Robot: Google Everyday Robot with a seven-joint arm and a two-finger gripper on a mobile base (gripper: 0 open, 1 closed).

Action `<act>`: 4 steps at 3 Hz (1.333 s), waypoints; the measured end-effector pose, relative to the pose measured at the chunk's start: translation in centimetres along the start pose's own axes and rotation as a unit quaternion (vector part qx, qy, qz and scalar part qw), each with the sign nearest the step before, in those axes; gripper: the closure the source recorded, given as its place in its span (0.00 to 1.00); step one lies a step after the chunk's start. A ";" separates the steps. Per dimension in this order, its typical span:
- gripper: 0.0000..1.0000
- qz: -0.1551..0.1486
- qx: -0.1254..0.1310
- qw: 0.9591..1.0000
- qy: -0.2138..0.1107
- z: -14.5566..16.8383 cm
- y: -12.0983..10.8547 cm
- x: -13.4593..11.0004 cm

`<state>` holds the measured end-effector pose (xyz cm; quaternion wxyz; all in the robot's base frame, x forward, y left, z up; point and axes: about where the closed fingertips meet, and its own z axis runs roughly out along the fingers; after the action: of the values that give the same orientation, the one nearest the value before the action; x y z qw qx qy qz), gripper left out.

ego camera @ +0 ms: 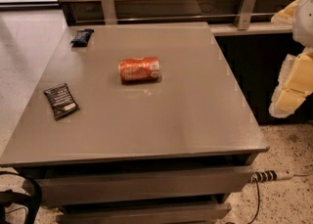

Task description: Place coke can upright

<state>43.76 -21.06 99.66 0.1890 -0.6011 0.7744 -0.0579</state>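
The coke can [140,69] is an orange-red drink can with faint white markings. It lies on its side near the middle of the grey table [195,120], long axis running left to right. My gripper [286,101] hangs at the frame's right edge, off the table's right side and well apart from the can. It shows as white and pale yellow parts at the end of my arm [305,17]. Nothing is seen in it.
A flat dark snack packet [61,100] lies near the table's left edge, and another [81,37] sits at the far left corner. A wooden panel with metal brackets [247,5] runs behind the table. A power strip [271,175] lies on the floor at the right.
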 end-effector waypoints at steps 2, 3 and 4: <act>0.00 -0.015 0.000 1.000 -0.012 0.0 -0.9 -1.4; 0.00 -0.049 -0.010 0.998 -0.046 1.5 -3.0 -5.6; 0.00 -0.086 -0.032 0.993 -0.069 4.1 -4.4 -10.2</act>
<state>51.36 -12.02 99.52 0.2171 -0.6735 0.7066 -0.0078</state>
